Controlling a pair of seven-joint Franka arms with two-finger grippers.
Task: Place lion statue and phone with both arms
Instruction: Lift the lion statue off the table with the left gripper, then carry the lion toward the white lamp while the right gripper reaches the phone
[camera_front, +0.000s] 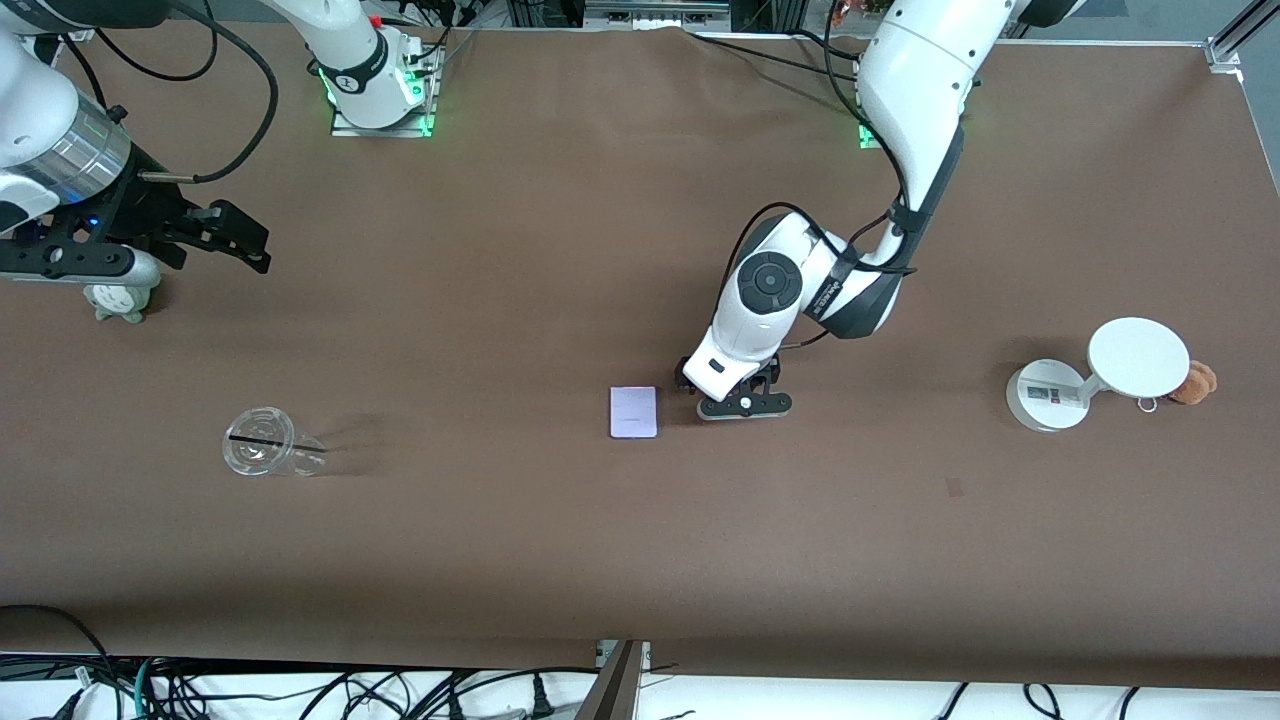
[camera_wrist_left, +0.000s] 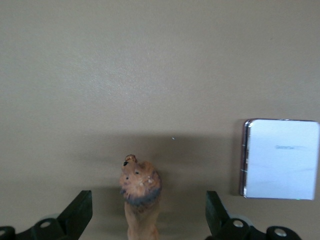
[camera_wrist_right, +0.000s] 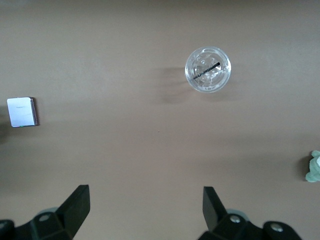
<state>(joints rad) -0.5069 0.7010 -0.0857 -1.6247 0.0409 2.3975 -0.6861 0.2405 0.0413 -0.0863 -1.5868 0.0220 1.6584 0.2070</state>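
My left claw (camera_wrist_left: 145, 222) is wide around the lion (camera_wrist_left: 141, 192) beside the phone (camera_wrist_left: 280, 159); closing off-center could topple it. Right claw (camera_wrist_right: 145, 212) waits wide over the tabletop (camera_front: 560, 200).

Brown table (camera_front: 560, 560), on it phone (camera_front: 634, 412), lion statue (camera_wrist_left: 141, 200), clear cup (camera_front: 268, 455), white stand (camera_front: 1050, 396), two plush toys at the ends

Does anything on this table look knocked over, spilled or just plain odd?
Nothing looks spilled or broken. The clear cup stands upright with a dark straw across its top. The phone lies flat. The lion statue stands between the open left gripper fingers. The right gripper waits, open, above the table.
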